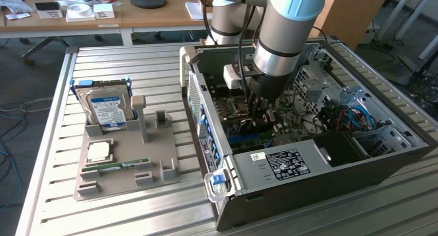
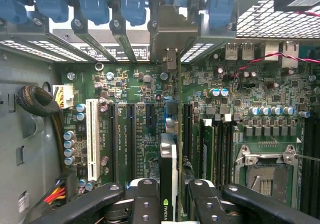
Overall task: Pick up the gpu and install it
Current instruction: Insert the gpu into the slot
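gpu (image 2: 168, 166), where's it at?
— Clamped edge-on in the gripper (image 2: 169, 206), upright over the motherboard (image 2: 125, 84) slots inside the case (image 1: 294, 164). Can't tell if it's touching a slot; from outside the arm (image 1: 291, 25) hides it.

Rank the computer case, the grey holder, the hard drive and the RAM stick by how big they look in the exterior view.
1. computer case
2. grey holder
3. hard drive
4. RAM stick
The gaps are plain, and nearness to the camera leaves none of them unsure.

Case walls (image 1: 308, 195) close around claw (image 2: 169, 196)
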{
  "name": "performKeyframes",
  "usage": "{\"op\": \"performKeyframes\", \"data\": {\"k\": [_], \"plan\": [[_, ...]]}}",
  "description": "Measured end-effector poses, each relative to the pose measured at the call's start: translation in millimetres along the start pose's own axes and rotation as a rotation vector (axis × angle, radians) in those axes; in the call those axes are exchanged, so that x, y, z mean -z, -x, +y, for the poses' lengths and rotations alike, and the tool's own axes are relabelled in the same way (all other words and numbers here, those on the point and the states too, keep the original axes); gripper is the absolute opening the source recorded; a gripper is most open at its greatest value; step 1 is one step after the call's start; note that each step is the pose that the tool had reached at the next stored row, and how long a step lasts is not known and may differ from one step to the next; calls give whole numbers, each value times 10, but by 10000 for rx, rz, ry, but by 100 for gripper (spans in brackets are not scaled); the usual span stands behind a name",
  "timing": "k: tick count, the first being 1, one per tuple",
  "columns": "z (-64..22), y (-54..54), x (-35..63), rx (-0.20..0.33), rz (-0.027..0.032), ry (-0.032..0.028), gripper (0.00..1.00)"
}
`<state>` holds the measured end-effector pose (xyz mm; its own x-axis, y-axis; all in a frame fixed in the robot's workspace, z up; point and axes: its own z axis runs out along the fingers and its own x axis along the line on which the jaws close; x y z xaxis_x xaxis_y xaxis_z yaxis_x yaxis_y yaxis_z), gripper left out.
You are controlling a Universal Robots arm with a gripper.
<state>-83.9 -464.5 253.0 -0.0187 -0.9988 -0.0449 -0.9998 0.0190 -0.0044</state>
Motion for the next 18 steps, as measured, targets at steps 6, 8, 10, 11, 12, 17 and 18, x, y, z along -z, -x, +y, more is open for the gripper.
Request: {"op": "performKeyframes", "data": {"k": [6,8,10,11,12,17,18], "plan": [[0,-1,-12,0,5,0,27],[0,-1,-15,0,10,1,27],[0,-1,-18,0,13,0,27],[0,-1,-19,0,17,0,27],[0,-1,-21,-1,21,-1,27],[0,-2,-31,-6,46,0,27],[1,-2,-31,-6,48,0,27]]}}
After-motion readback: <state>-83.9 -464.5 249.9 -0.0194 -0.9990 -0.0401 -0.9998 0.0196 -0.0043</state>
